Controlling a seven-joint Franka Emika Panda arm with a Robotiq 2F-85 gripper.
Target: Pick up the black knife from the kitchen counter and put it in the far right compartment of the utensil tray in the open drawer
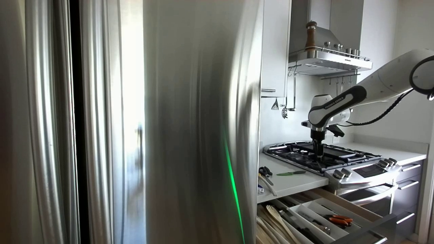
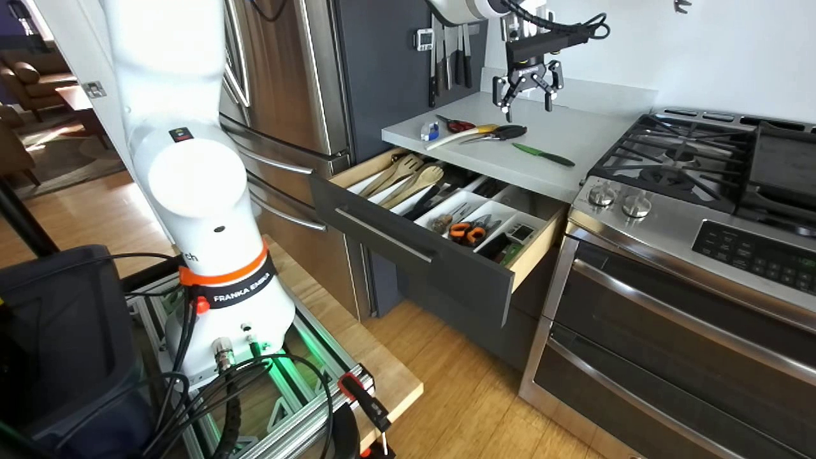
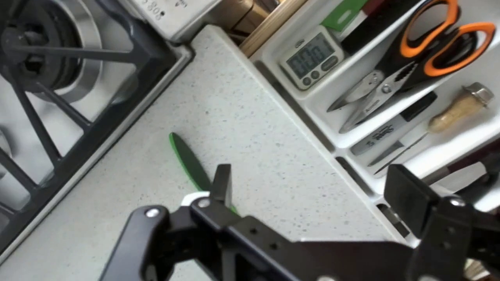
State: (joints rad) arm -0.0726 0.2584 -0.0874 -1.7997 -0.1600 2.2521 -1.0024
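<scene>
A knife with a green blade and black handle lies flat on the pale kitchen counter [image 2: 567, 127] near the hob; the knife shows in both exterior views [image 1: 291, 173] [image 2: 542, 155]. In the wrist view its dark handle [image 3: 190, 162] shows, while the rest is mostly hidden behind a finger. My gripper [image 2: 528, 107] is open and empty above the counter; its fingers are wide apart in the wrist view [image 3: 315, 189]. The dark-fronted drawer [image 2: 465, 280] is open and holds the white utensil tray [image 3: 342, 151]. The tray's far right compartment holds a timer [image 3: 310, 58] and a green-handled item [image 3: 343, 15].
Orange-handled scissors [image 3: 422, 50] lie in the neighbouring compartment. Red scissors [image 2: 456, 124], a yellow-handled tool [image 2: 468, 134] and a black-handled tool [image 2: 508, 132] lie on the counter beside the knife. The gas hob [image 2: 682, 159] borders the counter. A steel fridge [image 1: 190, 101] stands alongside.
</scene>
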